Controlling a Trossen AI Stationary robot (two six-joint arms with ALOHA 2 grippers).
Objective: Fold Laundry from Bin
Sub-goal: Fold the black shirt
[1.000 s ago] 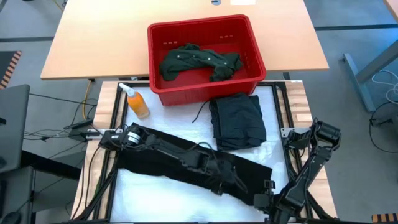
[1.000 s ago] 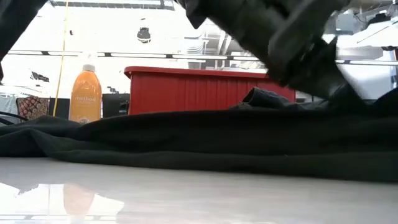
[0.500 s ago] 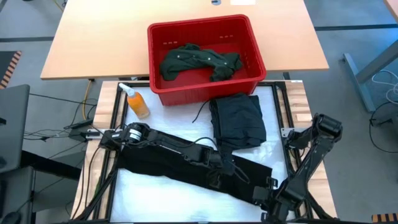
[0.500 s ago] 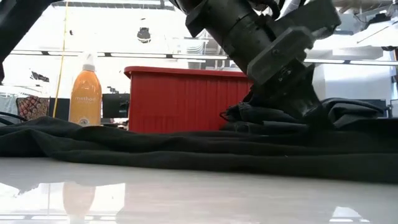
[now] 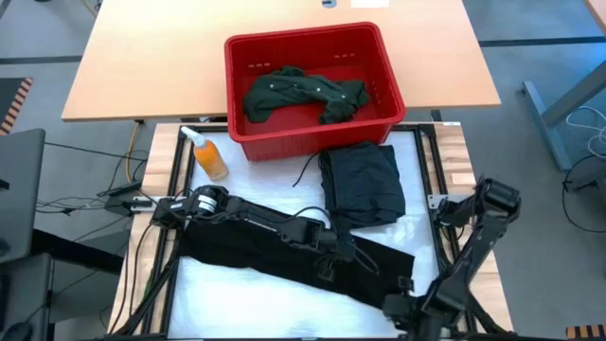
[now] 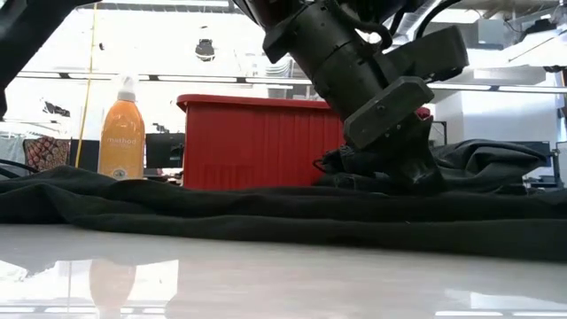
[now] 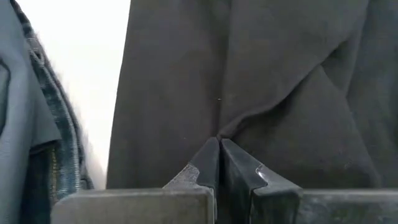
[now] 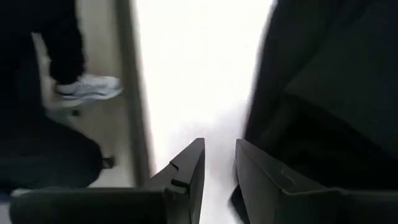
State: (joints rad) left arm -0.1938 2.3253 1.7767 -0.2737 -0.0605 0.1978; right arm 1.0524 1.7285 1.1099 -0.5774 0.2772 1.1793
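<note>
Across the lower middle of the high view, a long black soft cloth garment (image 5: 284, 251) lies spread on the white desk (image 5: 227, 298), the left pincer (image 7: 219, 155) closed on a pinch of it. Limp and light, it would likely sag, so edges or corners seem best to grasp. At lower right, the right pincer (image 8: 217, 174) stands partly open, empty.

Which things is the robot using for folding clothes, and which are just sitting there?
For the job: black garment, pinched by the shut left gripper; folded jeans; green shirt; red bin; right gripper, holding nothing.

Just lying about: orange bottle.
</note>
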